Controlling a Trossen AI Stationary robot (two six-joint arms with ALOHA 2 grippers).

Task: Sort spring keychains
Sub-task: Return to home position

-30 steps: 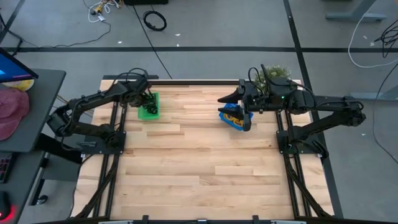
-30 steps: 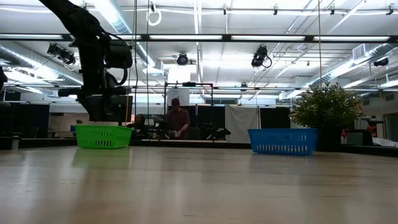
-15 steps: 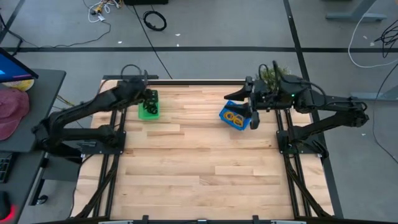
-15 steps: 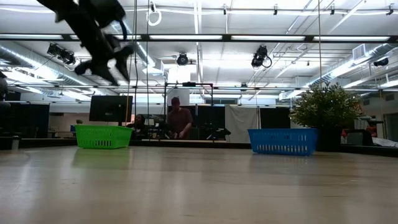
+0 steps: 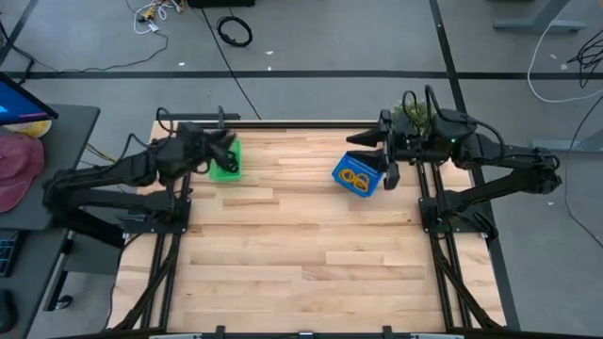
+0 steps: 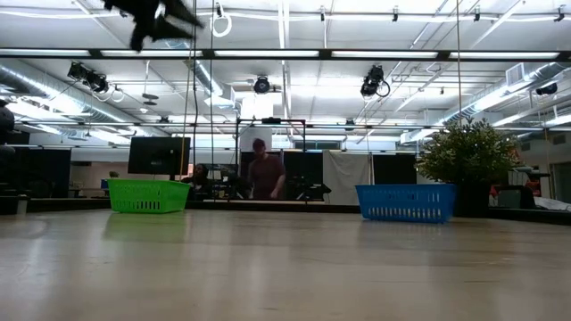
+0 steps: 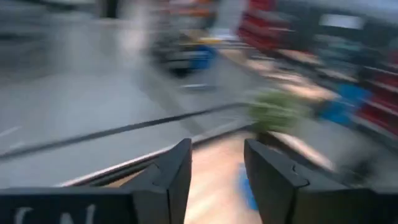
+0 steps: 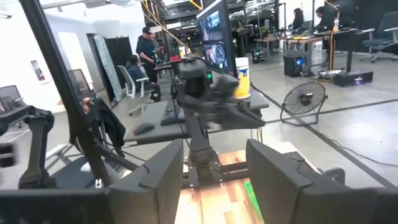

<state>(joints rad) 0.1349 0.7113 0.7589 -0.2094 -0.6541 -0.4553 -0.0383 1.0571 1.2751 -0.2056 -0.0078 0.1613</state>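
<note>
Two orange spring keychains (image 5: 354,176) lie inside the blue basket (image 5: 345,166) on the far right part of the table. The green basket (image 5: 227,168) stands far left; my left gripper hides part of its inside, and no black keychains show. My left gripper (image 5: 229,151) hangs high over that basket's left rim, open and empty, with its fingers roughly level (image 7: 217,180). In the low view it is at the top edge (image 6: 156,13). My right gripper (image 5: 370,161) is above the blue basket's right side, open and empty (image 8: 214,180).
A potted plant (image 5: 415,111) stands at the table's far right corner behind the blue basket (image 6: 406,201). The green basket (image 6: 147,194) rests on the tabletop. Bare wooden boards (image 5: 301,254) fill the middle and near part. People are in the room behind (image 6: 265,174).
My left gripper rose from inside the green basket to well above it and tipped up to about level. My right gripper drew back toward the right edge, off the blue basket, uncovering the orange loops inside. The baskets stayed put.
</note>
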